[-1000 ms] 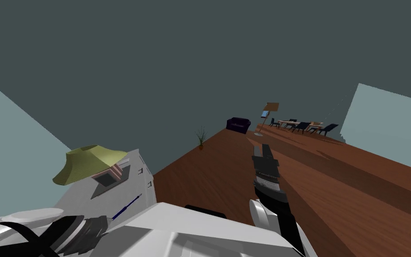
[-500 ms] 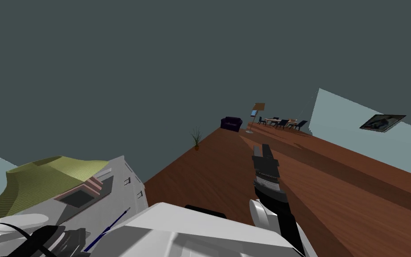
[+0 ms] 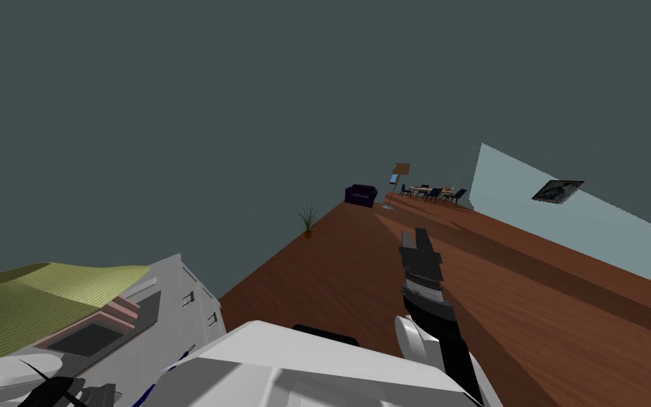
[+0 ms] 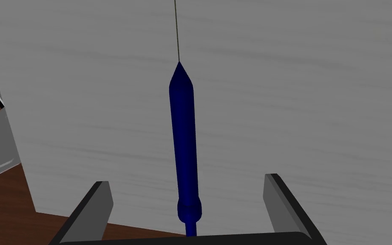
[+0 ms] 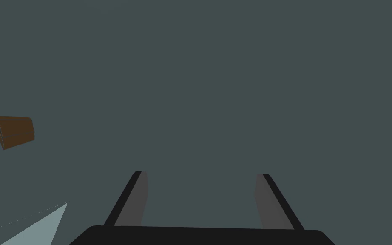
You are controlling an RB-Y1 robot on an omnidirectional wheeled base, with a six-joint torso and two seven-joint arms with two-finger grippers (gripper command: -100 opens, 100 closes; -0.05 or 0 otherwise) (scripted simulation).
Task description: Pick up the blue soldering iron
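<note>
The blue soldering iron (image 4: 183,140) lies on the flat grey top (image 4: 310,106) of a white cabinet (image 3: 176,297). Its thin shaft end is nearest my hand and its thick handle points away. My left gripper (image 4: 186,179) is open, with one finger (image 4: 101,204) on each side of the shaft end and a gap to the iron on both sides. My right gripper (image 3: 414,237) is held out over the wooden floor, open with nothing between its fingers (image 5: 136,200).
A wide olive hat (image 3: 27,297) and a pink striped thing (image 3: 123,309) sit on the cabinet beyond the iron. Brown wooden floor (image 3: 529,304) stretches right toward a plant (image 3: 307,219), a dark sofa (image 3: 361,194), a floor lamp (image 3: 396,180) and a dining set (image 3: 430,191).
My head view has swung, so the cabinet and hat slid toward the lower left corner and look larger. My left arm has sunk toward the bottom edge. The right arm holds its pose.
</note>
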